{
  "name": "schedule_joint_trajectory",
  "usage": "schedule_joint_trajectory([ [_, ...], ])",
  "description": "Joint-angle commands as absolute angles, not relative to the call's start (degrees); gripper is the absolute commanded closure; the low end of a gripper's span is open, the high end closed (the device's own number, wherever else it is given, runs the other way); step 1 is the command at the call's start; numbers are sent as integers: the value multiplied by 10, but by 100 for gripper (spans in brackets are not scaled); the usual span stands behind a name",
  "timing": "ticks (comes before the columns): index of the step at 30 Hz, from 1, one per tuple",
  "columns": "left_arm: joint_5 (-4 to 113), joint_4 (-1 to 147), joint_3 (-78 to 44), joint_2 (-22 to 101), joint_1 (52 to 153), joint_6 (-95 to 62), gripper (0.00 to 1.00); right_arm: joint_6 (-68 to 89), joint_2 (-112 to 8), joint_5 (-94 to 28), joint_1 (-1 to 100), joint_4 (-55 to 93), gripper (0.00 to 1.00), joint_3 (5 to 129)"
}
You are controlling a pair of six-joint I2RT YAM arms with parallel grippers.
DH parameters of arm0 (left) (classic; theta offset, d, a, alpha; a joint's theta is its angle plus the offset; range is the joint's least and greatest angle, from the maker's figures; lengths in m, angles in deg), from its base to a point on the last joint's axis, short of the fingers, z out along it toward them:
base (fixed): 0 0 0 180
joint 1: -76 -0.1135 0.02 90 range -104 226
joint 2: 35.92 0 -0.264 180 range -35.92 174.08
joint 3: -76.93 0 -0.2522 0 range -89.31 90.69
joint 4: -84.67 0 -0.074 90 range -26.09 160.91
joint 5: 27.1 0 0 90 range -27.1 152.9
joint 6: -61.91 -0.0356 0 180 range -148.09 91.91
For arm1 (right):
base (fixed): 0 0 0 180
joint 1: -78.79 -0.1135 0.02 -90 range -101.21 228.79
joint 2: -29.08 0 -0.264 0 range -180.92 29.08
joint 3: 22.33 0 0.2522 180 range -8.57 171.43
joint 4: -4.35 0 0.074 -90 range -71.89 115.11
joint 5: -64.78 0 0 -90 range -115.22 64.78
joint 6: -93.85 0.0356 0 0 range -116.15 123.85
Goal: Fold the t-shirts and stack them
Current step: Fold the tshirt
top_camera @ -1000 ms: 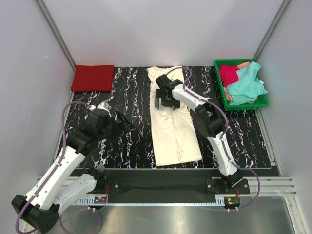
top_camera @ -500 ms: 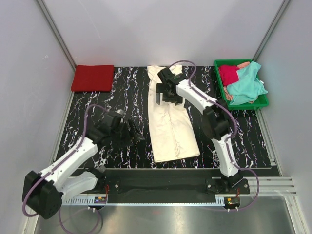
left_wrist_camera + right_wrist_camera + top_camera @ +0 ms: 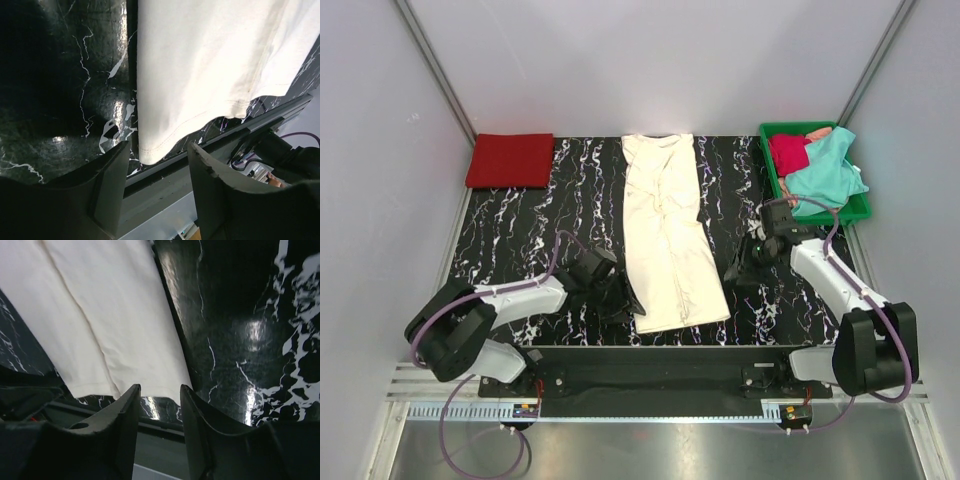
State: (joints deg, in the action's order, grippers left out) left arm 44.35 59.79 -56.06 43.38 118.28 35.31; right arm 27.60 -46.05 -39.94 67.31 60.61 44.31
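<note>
Lying folded lengthwise, cream-white t-shirt point(image 3: 670, 230) spans 12 to 6 o'clock; green tray point(image 3: 767, 165), 2 o'clock, holds teal t-shirt point(image 3: 825, 178) and crimson t-shirt point(image 3: 788, 152); left gripper point(image 3: 157, 150) and right gripper point(image 3: 160, 390) have fingers apart.

Cream-white t-shirt point(image 3: 670, 235) plain, stitching tone-on-tone, against black counter point(image 3: 570, 190) veined white, marble-style. Red t-shirt point(image 3: 510, 160) solid, no print. Green tray point(image 3: 863, 212): teal t-shirt point(image 3: 825, 178), crimson t-shirt point(image 3: 787, 152), peach-orange cloth point(image 3: 818, 133), all unpatterned. Left arm point(image 3: 515, 297) and right arm point(image 3: 830, 280) white with black joints. Cables point(image 3: 440, 320) purple. Fingers point(image 3: 107, 185) dark grey. Walls point(image 3: 650, 70) pale grey.
</note>
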Motion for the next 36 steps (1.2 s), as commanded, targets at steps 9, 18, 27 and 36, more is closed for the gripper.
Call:
schedule_joint_trajectory([
  [9,470,605,-572,464,1217,385,48,307,-445,-484,710,590,52,372],
  [18,466,604,-582,512,1218,377,51,335,-466,-500,710,578,33,333],
  [27,491,547,-559,530,1218,346,81,337,-493,-494,709,586,32,326],
  [36,505,511,-577,486,1215,332,82,345,-540,-507,680,577,34,322],
])
